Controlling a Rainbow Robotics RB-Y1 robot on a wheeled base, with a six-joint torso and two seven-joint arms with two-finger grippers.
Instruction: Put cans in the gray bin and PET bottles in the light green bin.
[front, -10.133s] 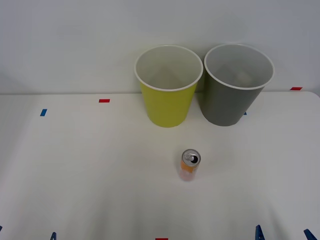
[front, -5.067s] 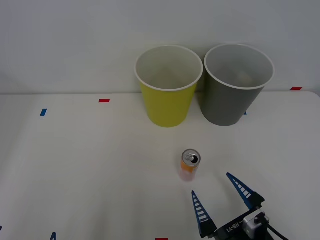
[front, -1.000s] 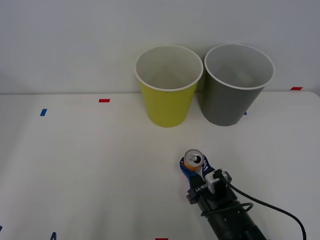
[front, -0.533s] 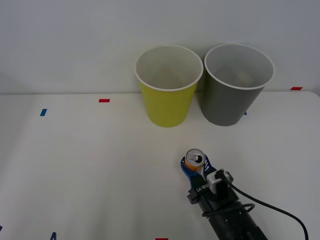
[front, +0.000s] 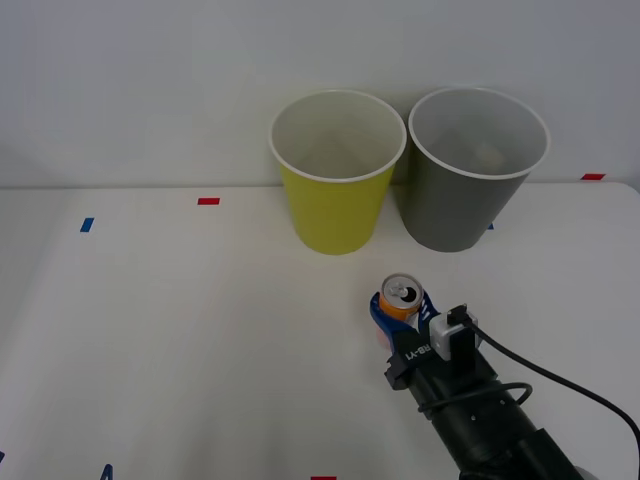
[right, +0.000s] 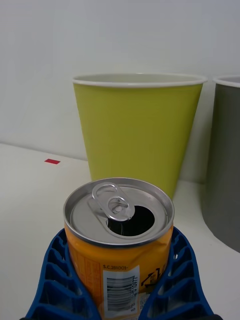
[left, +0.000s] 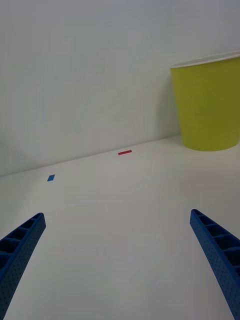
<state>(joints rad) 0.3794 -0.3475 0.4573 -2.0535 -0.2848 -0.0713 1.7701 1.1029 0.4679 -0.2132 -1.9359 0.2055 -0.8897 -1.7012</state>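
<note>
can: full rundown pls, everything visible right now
Small metal drink can: orange body, white barcode label, silver top with pull tab, mouth already opened. It stands upright, clamped between the right gripper's blue ribbed fingers, on the near side of the yellow-green plastic bin and dark gray plastic bin. Whether its base touches the white table cannot be told.

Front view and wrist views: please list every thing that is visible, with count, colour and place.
Can: one, orange with a silver top, upright, in front of the bins, between the right gripper's fingers.
Light green bin: one, yellow-green with a white rim, at the back of the table, left of the gray bin.
Gray bin: one, dark gray with a pale rim, at the back, right of the green one.
Tape marks: several, red and blue, spread over the table.
Table: one, white.
Right gripper: blue fingers shut on the can.
Left gripper: blue fingers open, over bare table at the left.
</note>
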